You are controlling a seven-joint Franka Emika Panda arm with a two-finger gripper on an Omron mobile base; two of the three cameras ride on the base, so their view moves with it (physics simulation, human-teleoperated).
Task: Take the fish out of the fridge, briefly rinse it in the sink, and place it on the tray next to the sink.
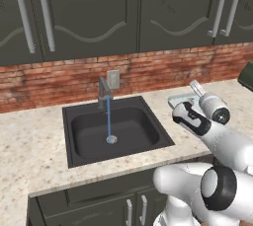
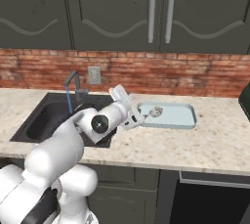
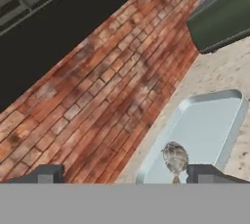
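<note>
The small grey-silver fish (image 2: 155,112) (image 3: 175,158) lies at the near left end of the pale grey tray (image 2: 178,119) (image 3: 210,130), on the counter right of the sink (image 1: 79,146) (image 2: 36,120). My gripper (image 2: 141,117) (image 3: 128,173) hovers low over that end of the tray, open, its fingertips (image 3: 209,172) wide apart. The fish sits just inside the right tip, and I cannot tell whether they touch. A thin blue stream (image 1: 108,124) runs from the faucet (image 1: 103,92) into the black basin. In the left base view the arm hides most of the tray (image 1: 176,100). The fridge is out of view.
A red brick backsplash (image 2: 161,74) with a wall outlet (image 1: 113,78) runs behind the counter, under dark upper cabinets (image 1: 99,8). A dark boxy appliance (image 2: 245,100) (image 3: 222,17) stands at the far right. Speckled countertop (image 2: 195,145) lies in front of the tray.
</note>
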